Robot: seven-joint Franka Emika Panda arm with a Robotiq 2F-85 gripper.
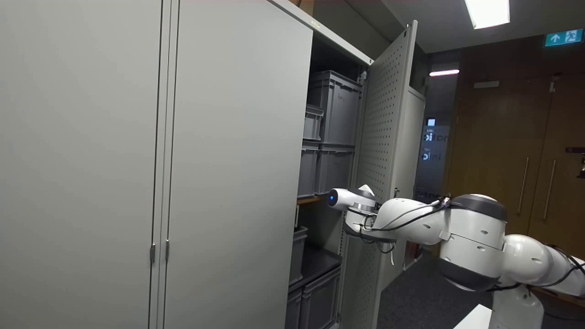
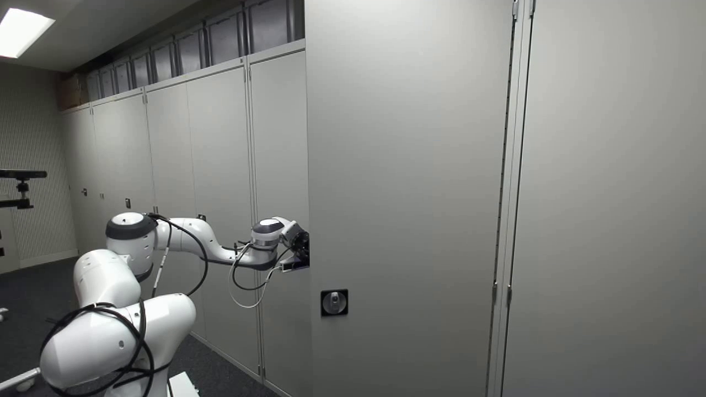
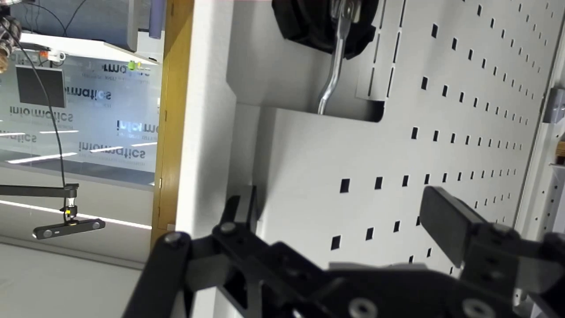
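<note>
Door (image 3: 304,154) before the wide-apart hand (image 3: 342,212) looks stiff and heavy; maybe grab its edge (image 3: 205,110), near one finger (image 3: 242,210).

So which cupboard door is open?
The tall grey door with rows of little holes inside, right beside the gripper. It sticks out into the room; the other cupboard doors look shut.

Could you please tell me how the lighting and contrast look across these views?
In both exterior views a ceiling light is blown out to white; in an exterior view deep shadow fills the top of the open cabinet; in the wrist view the dark gripper contrasts with the pale perforated door.
</note>
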